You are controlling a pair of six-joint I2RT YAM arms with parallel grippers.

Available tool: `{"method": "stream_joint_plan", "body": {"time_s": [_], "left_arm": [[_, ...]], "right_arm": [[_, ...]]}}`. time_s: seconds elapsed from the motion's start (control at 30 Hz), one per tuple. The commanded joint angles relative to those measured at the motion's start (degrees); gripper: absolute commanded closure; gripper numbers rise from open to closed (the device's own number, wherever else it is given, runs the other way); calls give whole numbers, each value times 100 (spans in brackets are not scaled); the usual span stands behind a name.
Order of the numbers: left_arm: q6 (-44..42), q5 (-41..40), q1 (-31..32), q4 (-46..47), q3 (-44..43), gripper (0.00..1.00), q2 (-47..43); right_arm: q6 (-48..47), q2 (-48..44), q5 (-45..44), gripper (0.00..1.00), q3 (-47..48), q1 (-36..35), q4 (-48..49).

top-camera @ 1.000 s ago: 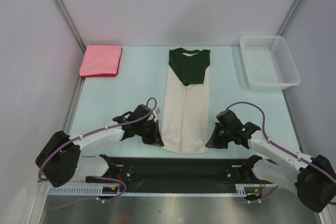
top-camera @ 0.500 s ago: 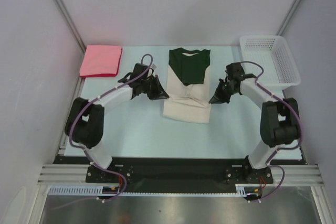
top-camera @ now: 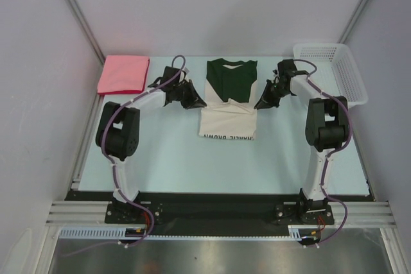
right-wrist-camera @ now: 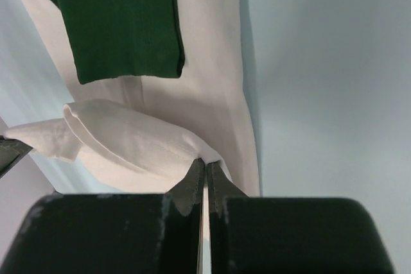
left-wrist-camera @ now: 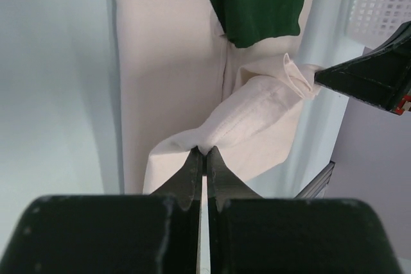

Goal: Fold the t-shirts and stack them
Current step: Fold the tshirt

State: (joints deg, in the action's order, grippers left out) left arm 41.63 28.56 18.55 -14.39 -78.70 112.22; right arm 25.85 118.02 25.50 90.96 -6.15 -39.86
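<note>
From above: pinching the raised hem of the cream-and-green shirt (top-camera: 228, 120) at its two corners, with the left gripper (top-camera: 194, 101) and right gripper (top-camera: 262, 103) each clamped on cloth. Lying mid-table (top-camera: 160, 158) toward the far edge, collar farthest. Carry both corners level and at one pace toward the collar (note the black lettering on the near fold). Leave alone the pink cloth (top-camera: 123, 74) at the far left corner and the basket (top-camera: 334, 75) at the far right.

From the left wrist: pressed tight on a cream fold, with slack sagging across to the other side. Draw lightly outward to take up that slack before lowering.

From the right wrist: same tight pinch, cloth bunched at the tips. Lay edge on edge, flatten, then let go.
</note>
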Motion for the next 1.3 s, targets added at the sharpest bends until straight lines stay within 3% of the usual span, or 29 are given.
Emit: {"method": "stream_joint_plan", "body": {"time_s": [0.0,0.33,0.57,0.93,1.27], "left_arm": [[91,221,-26,156,-365,100,168],[135,124,-26,7,-533,100,371],[162,185,-18,-169,-96,100,-428],[310,511,474,-301,2586,100,-3090],[759,546,905,-344,4343,100,-4436]], "right_arm": [[-211,160,200,100,343,149,-233],[-326,442,465,100,616,202,-277],[-335,-207,588,100,249,27,-681],[428,-3342,404,100,-2887,-712,-611],[1430,-5734,456,100,-4840,-1273,-787]]}}
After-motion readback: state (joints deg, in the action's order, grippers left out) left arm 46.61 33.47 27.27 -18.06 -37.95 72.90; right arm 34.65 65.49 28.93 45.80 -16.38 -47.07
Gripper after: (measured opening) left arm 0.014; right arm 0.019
